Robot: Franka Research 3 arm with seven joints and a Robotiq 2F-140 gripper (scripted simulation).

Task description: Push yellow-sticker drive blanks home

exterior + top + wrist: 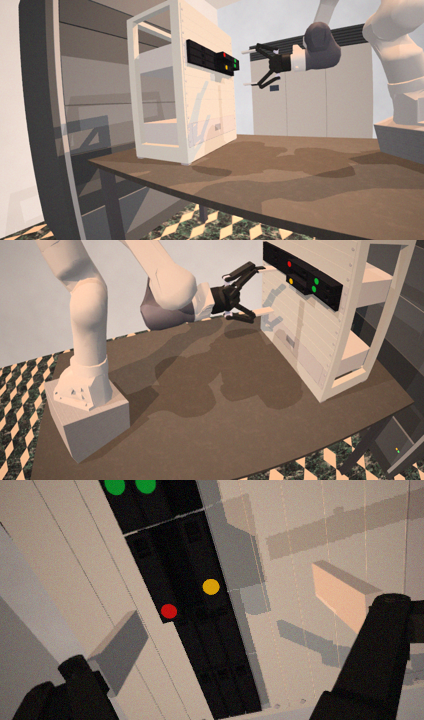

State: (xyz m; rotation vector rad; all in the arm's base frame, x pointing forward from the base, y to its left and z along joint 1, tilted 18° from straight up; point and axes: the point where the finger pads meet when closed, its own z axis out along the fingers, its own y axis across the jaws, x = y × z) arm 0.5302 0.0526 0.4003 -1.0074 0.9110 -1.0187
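The black storage chassis [303,272] sits high in the front of the cream rack [321,314]. Four blanks stand out of it: one with a yellow sticker [290,281], one with a red sticker [289,263] and two with green stickers [316,281] [313,288]. My gripper [264,289] is open and empty, fingers spread wide one above the other, facing the rack front a short way off at the height of the chassis. In the wrist view the yellow sticker [210,586] and the red sticker [169,611] lie between my two finger pads; the green stickers [130,486] are at the top edge.
The rack stands on a brown table [208,394] near its right edge. My arm's base block [86,415] is at the table's left. A tall grey frame [44,118] stands beside the table, behind the rack. Grey cabinets [312,95] line the far wall.
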